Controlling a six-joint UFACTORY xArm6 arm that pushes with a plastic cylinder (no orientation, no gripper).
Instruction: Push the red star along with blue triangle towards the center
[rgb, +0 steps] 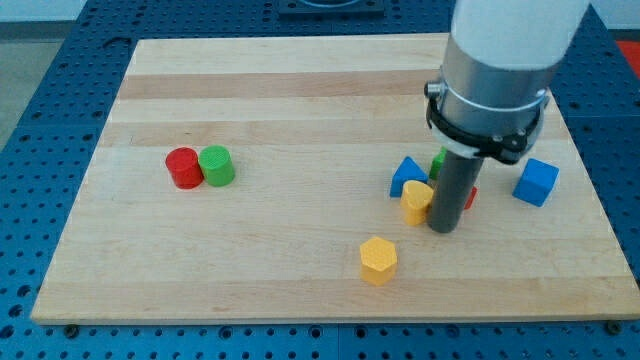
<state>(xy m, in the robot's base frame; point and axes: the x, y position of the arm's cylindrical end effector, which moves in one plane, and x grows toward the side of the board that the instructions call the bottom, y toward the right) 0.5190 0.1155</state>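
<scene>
The blue triangle (406, 175) lies right of the board's middle. The red star (470, 197) is mostly hidden behind my rod; only a red sliver shows at the rod's right side. My tip (442, 228) rests on the board just below and right of the blue triangle, touching or nearly touching a yellow block (417, 201) on its left. A green block (438, 160) peeks out behind the rod, above the yellow one.
A blue cube (536, 181) sits near the view's right edge. A yellow hexagon (378, 260) lies toward the view's bottom, below the cluster. A red cylinder (183, 167) and a green cylinder (216, 165) touch each other at the view's left.
</scene>
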